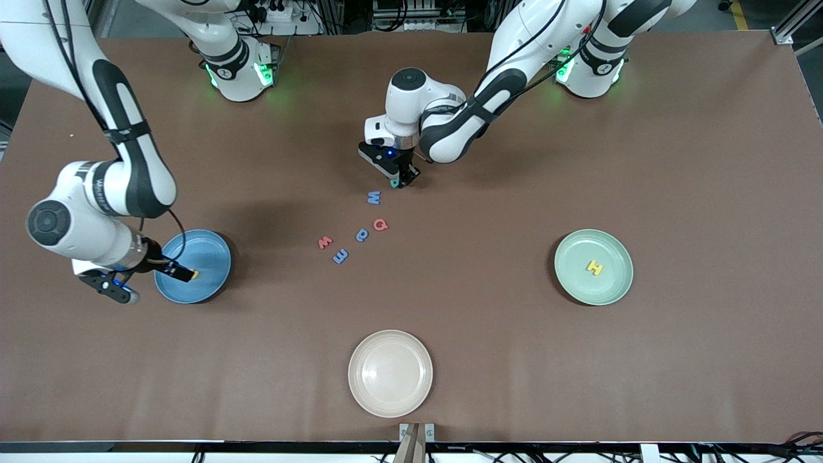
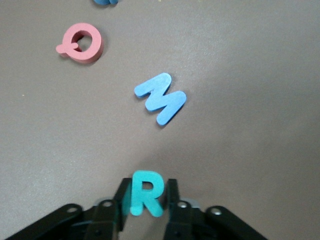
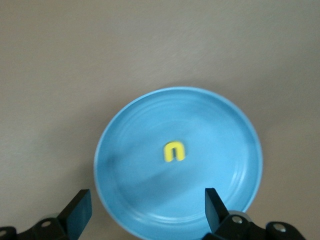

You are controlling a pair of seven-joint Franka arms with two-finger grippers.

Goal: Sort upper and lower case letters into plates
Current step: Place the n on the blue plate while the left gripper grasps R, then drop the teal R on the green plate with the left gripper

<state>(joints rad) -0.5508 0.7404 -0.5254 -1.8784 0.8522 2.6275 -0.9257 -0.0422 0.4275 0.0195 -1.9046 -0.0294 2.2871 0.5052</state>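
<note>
Left end effector (image 1: 404,182) sits low over the brown desk (image 1: 675,161) just above the loose letters; the right end effector (image 1: 183,273) hangs over the blue round plate (image 1: 212,247). From the left wrist, its fingers pinch the teal chunky letter R (image 2: 146,192) by its flat sides; it looks light and stiff, probably foam. From the right wrist, jaws gape wide above the small yellow letter n (image 3: 174,151) lying in that plate.

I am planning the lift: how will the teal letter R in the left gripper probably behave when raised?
The teal R looks thick and blocky, so probably stiff. It is tiny between the left gripper fingers, so likely light. Its flat faces should not roll, though it might twist.
</note>
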